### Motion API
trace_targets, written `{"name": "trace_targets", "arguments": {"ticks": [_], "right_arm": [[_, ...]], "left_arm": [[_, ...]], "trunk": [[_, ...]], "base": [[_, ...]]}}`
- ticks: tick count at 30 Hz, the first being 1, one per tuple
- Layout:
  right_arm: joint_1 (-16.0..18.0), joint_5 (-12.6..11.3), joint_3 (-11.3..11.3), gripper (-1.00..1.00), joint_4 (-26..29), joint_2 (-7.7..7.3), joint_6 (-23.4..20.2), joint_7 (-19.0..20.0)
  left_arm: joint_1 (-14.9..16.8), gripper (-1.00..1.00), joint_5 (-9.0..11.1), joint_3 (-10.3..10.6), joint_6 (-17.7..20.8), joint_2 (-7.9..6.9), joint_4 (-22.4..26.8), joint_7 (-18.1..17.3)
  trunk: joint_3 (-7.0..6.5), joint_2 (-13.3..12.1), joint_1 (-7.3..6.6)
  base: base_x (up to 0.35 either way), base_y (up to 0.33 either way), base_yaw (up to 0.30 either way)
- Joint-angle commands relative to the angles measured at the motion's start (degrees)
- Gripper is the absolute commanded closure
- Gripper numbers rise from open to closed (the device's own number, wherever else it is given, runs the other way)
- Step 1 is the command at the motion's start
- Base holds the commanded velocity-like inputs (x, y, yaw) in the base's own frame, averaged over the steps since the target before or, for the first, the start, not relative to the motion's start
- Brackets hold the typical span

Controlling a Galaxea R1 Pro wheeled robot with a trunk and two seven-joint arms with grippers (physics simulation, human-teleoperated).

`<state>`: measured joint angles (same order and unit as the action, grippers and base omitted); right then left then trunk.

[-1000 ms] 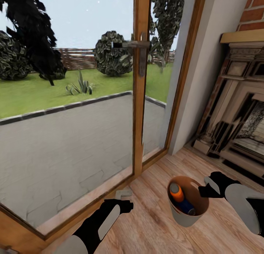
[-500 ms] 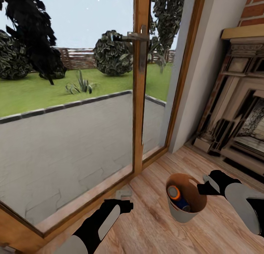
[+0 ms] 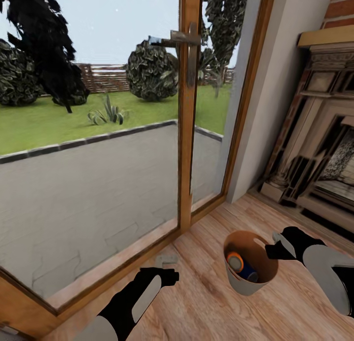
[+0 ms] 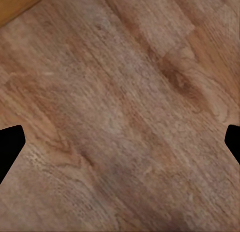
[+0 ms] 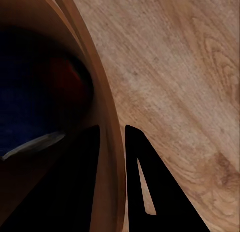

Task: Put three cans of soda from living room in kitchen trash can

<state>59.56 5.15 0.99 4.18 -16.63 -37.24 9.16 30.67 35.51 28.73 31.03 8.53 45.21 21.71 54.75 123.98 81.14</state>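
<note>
Hanging low over the plank floor, the left gripper is nearest me, its fingers spread wide in the left wrist view with nothing but wood between them. Just past it the right gripper pinches the bin by its rim, one finger inside the wall and one outside, closed on that thin edge as the right wrist view shows. The bin still stands on the floor at the robot's right, with the orange can and the blue can lying together in its bottom; a third can I cannot make out. I judge the risk plain: a one-sided hold on a slim rim could slip or let the bin swing, and a sharp turn might spill the cans. The right forearm reaches forward and inward, wrist bent toward the bin. Beyond stand the glass door and the fireplace, so this is the living room, with the kitchen some way off.
</note>
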Motion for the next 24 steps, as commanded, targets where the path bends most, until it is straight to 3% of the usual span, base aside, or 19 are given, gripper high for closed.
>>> {"name": "trace_targets", "arguments": {"ticks": [1,24], "right_arm": [[0.03,-0.58,-0.63,1.0,0.03,0.01,-0.06,0.24],[0.03,-0.58,-0.63,1.0,0.05,-0.13,-0.12,0.25]], "left_arm": [[0.0,-1.0,0.0,0.0,-0.02,0.0,-0.01,-0.02],[0.0,-1.0,0.0,0.09,-0.36,0.08,0.03,-0.32]], "trunk": [[0.18,0.42,0.22],[4.31,9.65,5.27]], "base": [[0.0,0.0,0.0],[0.0,0.0,0.0]]}}
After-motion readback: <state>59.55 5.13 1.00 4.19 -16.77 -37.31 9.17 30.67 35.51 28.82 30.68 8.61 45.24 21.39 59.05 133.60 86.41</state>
